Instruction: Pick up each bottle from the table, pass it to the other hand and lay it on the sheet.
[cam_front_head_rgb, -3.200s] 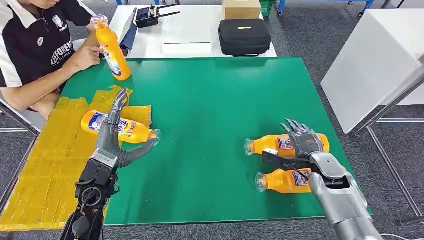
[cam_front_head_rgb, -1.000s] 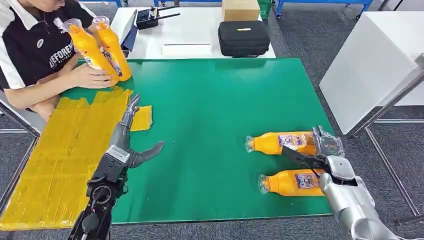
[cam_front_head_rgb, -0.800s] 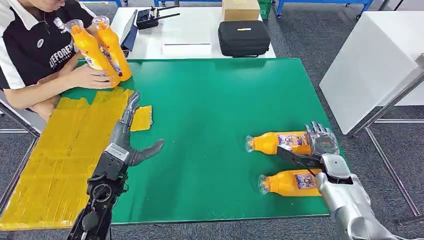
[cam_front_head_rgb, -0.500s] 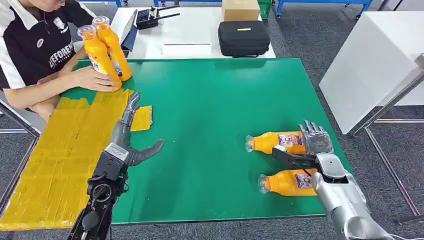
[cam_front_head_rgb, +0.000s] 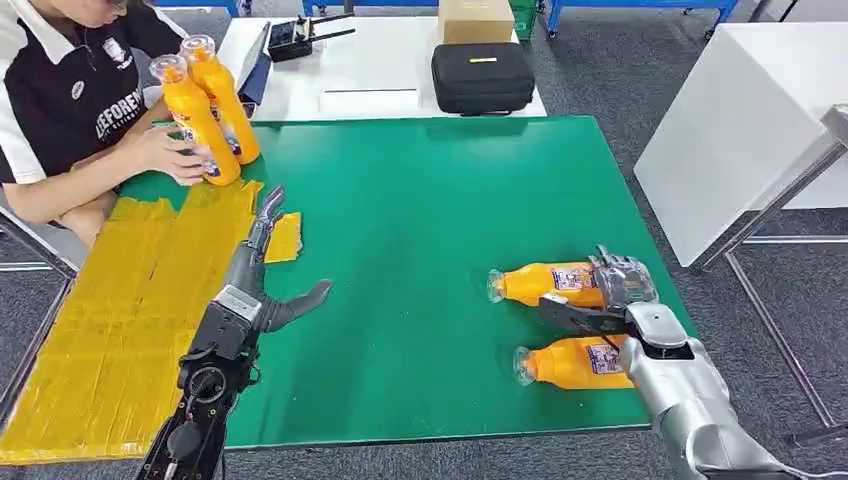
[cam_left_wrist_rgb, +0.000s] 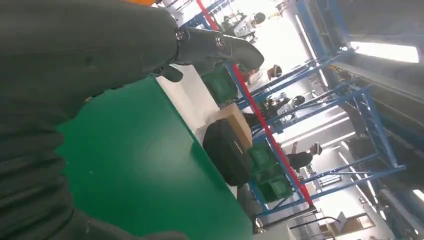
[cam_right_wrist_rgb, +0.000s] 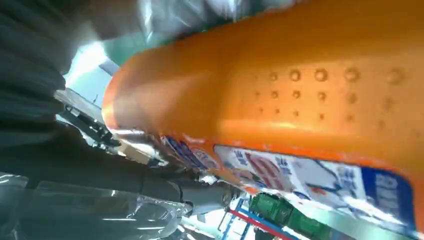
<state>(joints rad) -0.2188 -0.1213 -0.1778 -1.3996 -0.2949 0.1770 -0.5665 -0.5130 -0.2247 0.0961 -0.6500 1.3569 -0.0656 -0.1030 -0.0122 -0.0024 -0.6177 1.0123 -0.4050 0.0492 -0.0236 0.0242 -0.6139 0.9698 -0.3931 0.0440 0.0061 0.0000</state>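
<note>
Fingers of the right hand (cam_front_head_rgb: 618, 290) curl around the far bottle (cam_front_head_rgb: 545, 282) near the table's (cam_front_head_rgb: 440, 200) right edge — whether gripping firmly, I cannot tell. A loose hold could send it rolling against the near bottle (cam_front_head_rgb: 572, 362). Left hand (cam_front_head_rgb: 262, 270) waits, fingers spread, holding nothing.

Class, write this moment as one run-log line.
right hand: closing on far bottle | left hand: open, empty | near bottle: lying on table

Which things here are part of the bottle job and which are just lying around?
Job: two lying bottles, far and near; two standing bottles by a person; yellow sheet; right hand; left hand.
Lying about: black case; cardboard box.
</note>
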